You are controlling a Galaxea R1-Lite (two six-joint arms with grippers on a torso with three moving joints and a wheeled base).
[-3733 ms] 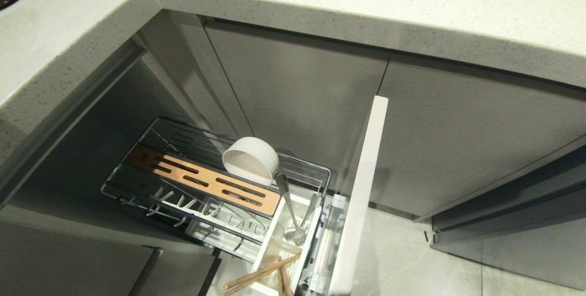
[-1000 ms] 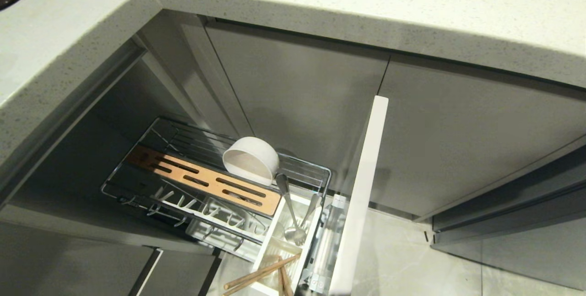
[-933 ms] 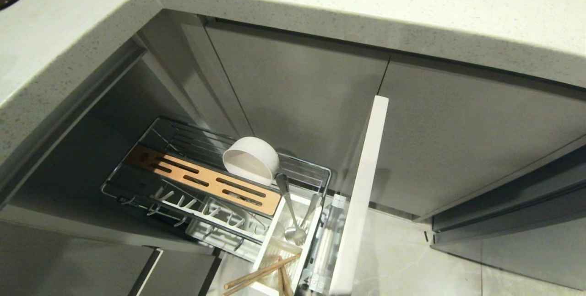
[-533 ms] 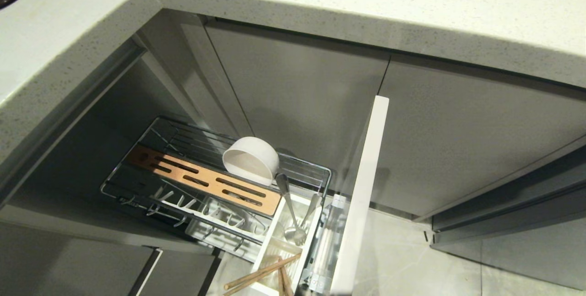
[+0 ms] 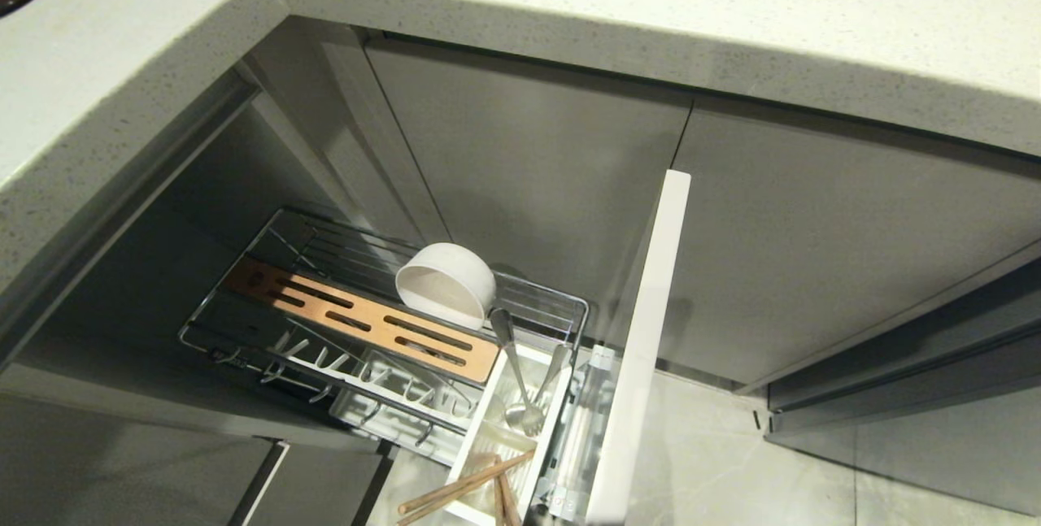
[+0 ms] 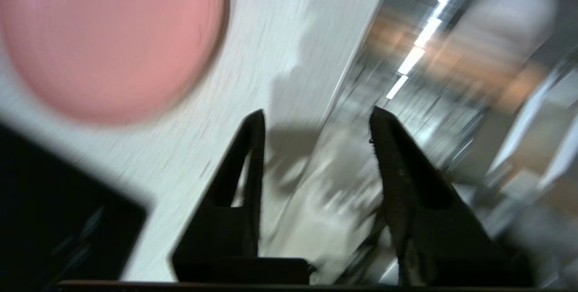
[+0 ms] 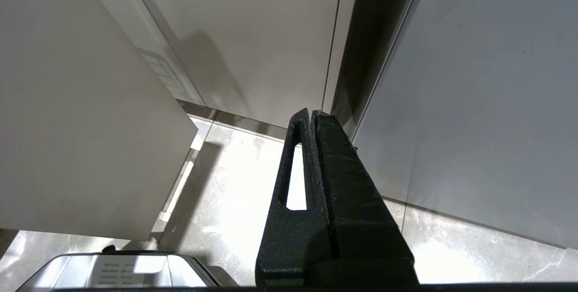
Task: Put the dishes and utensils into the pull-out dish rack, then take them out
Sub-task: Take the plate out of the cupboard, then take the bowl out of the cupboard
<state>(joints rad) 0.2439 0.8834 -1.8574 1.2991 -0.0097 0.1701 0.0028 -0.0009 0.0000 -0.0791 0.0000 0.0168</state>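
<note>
Dish rack (image 5: 390, 323) stands pulled out beneath the counter (image 5: 569, 30), its off-white bowl (image 5: 446, 284) tipped on the wire just beyond the wooden strip (image 5: 362, 319). Fork (image 5: 514, 376) and chopsticks (image 5: 463, 489) sit in the white caddy (image 5: 488, 436) at the near end. My left gripper (image 6: 314, 118), fingers apart and empty, hangs over the counter near the pink plate (image 6: 108, 34). My right gripper (image 7: 312, 113), fingers pressed together, points at the floor (image 7: 235, 183).
</note>
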